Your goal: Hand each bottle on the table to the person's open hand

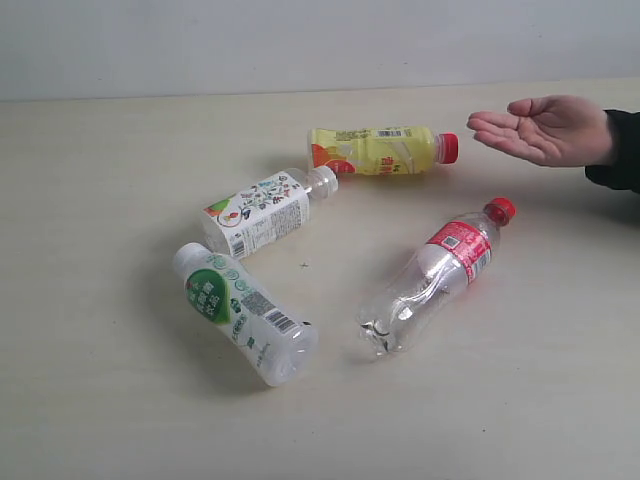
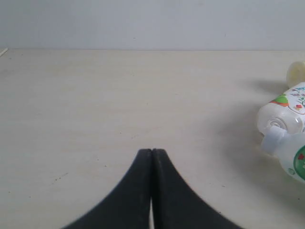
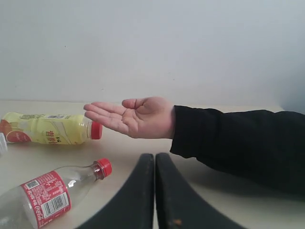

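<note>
Several bottles lie on their sides on the table (image 1: pixel 100 150). A yellow-labelled bottle with a red cap (image 1: pixel 380 150) (image 3: pixel 47 129) is at the back, closest to the person's open hand (image 1: pixel 545 128) (image 3: pixel 133 116). The clear bottle with red label and red cap (image 1: pixel 440 270) (image 3: pixel 47 198) lies right of centre. A clear bottle with a white pictured label (image 1: pixel 265 212) (image 2: pixel 283 112) and a white bottle with a green label (image 1: pixel 243 310) (image 2: pixel 293 155) lie left of centre. My left gripper (image 2: pixel 152 151) is shut and empty, apart from the bottles. My right gripper (image 3: pixel 155 155) is shut and empty, in front of the hand. Neither gripper shows in the exterior view.
The person's black sleeve (image 3: pixel 238 138) reaches in from the right over the table. A pale wall (image 1: pixel 300 40) stands behind the table's far edge.
</note>
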Action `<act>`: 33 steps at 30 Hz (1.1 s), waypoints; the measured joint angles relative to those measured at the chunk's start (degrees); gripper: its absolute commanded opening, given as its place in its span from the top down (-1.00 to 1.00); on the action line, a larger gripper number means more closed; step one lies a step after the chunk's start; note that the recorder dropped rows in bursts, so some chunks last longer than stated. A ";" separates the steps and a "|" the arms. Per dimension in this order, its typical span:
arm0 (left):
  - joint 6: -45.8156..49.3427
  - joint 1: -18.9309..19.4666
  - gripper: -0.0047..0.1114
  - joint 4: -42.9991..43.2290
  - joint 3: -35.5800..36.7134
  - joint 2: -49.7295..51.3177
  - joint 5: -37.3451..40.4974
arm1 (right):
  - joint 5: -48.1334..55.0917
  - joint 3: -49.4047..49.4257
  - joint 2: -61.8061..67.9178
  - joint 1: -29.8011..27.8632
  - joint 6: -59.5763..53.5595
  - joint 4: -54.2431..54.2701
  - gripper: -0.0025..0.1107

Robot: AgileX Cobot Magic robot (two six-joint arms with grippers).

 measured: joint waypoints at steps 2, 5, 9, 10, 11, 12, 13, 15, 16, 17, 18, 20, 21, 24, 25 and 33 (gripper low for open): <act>0.00 0.00 0.92 0.00 0.00 0.00 0.00 | -1.08 0.00 0.00 0.00 0.00 0.13 0.93; 0.00 0.00 0.92 0.00 0.00 0.00 0.00 | -6.20 0.00 0.00 0.00 0.00 0.67 0.93; 0.00 0.00 0.92 0.00 0.00 0.00 0.00 | -14.90 0.00 0.00 0.00 4.38 5.03 0.93; 0.00 0.00 0.92 0.00 0.00 0.00 0.00 | -17.02 0.00 0.00 0.00 6.85 6.75 0.93; 0.00 0.00 0.92 0.00 0.00 0.00 0.00 | -19.43 0.00 0.00 0.00 9.54 8.64 0.93; 0.00 0.00 0.92 0.00 0.00 0.00 0.00 | -22.39 0.00 0.00 0.00 12.19 10.25 0.93; 0.00 0.00 0.92 0.00 0.00 0.00 0.00 | -26.16 0.00 0.00 0.00 14.71 12.00 0.93; 0.00 0.00 0.92 0.00 0.00 0.00 0.00 | -34.07 0.00 0.00 0.00 18.75 14.82 0.93; 0.00 0.00 0.92 0.00 0.00 0.00 0.00 | -37.91 -0.25 -0.04 0.00 20.68 16.60 0.95; 0.00 0.00 0.92 0.00 0.00 0.00 0.00 | -40.10 -1.30 0.12 0.00 21.97 18.58 0.96; 0.00 0.00 0.92 0.00 0.00 0.00 0.00 | -41.29 -3.24 0.96 0.00 22.11 20.16 0.96; 0.00 0.00 0.92 0.00 0.00 0.00 0.00 | -41.50 -8.51 4.84 0.00 20.27 21.80 0.96; 0.00 0.00 0.92 0.00 0.00 0.00 0.00 | -40.75 -12.08 7.85 0.00 18.19 21.92 0.96; 0.00 0.00 0.92 0.00 0.00 0.00 0.00 | -35.01 -23.34 18.84 0.00 10.78 20.19 0.96; 0.00 0.00 0.92 0.00 0.00 0.00 0.00 | -31.61 -27.59 22.50 0.00 8.90 18.48 0.96; 0.00 0.00 0.92 0.00 0.00 0.00 0.00 | 10.49 -55.27 57.29 0.53 -14.94 -4.12 0.96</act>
